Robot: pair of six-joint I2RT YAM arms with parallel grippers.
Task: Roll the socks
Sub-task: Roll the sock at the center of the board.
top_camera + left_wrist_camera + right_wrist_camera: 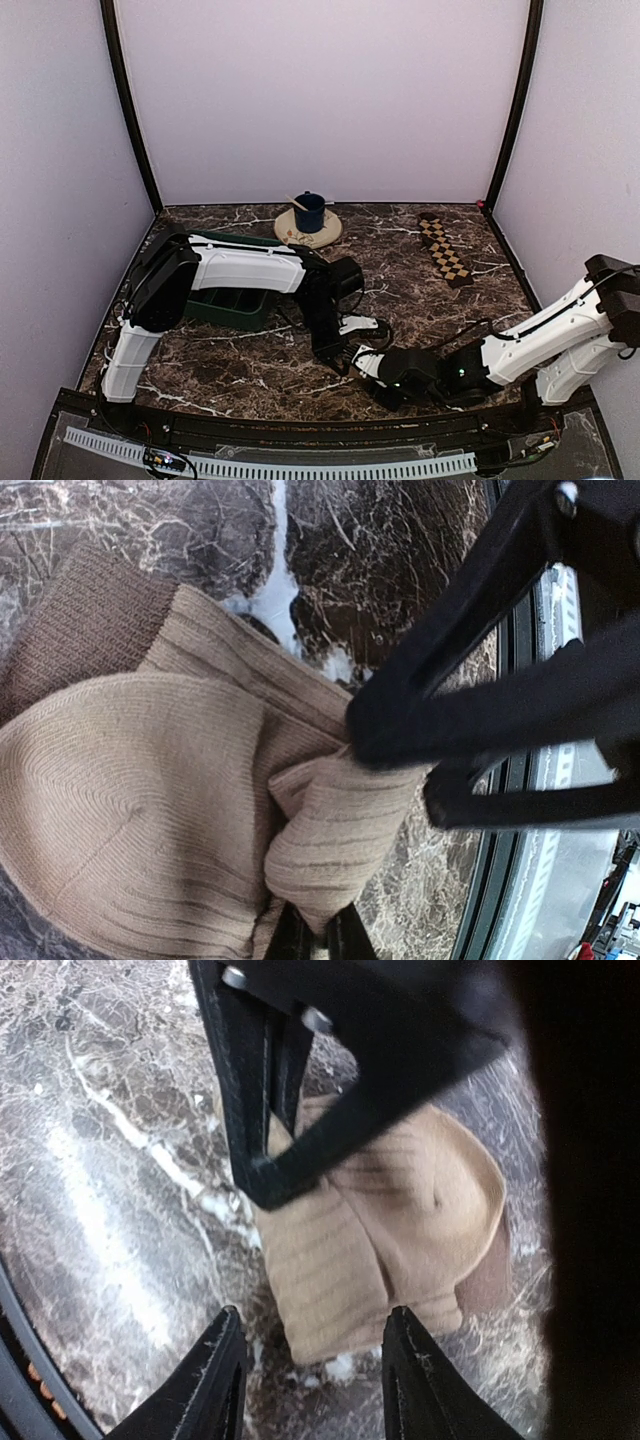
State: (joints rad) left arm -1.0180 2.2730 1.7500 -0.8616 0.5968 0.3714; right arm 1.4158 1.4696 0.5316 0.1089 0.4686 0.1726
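Marble surface (230,362): checkered sock (444,250) lies flat at far right, well apart from both arms; tan sock (150,810) is bunched near centre. Left gripper (318,935): jaws pressed together, pinching a tan sock fold. Right gripper (313,1312): jaws spread over the bundle's edge, contact unclear.
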